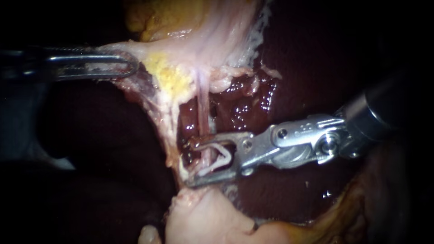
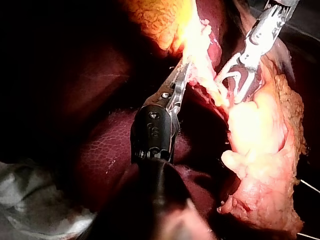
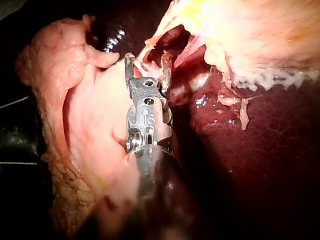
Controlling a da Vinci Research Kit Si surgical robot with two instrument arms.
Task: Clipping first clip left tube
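A pale pink tube (image 1: 204, 108) runs down from the stretched whitish tissue into the spread jaws of my right instrument (image 1: 190, 163). These jaws carry a white clip (image 1: 221, 158), one leg along each jaw, and the tube passes between the legs. The clip (image 2: 227, 75) also shows in the left wrist view, still wide. My left instrument (image 1: 129, 67) comes in from the left, its jaws shut on the edge of the whitish tissue (image 1: 149, 49) and holding it taut. In the right wrist view the jaws of the right instrument (image 3: 147, 67) reach into the opened window beside the tube.
Dark red liver (image 1: 307, 58) lies behind and to the right. The yellowish gallbladder (image 1: 158, 18) is above, with a patch of yellow fat (image 1: 169, 74) under it. A pale lump of tissue (image 1: 203, 217) sits just below the clip.
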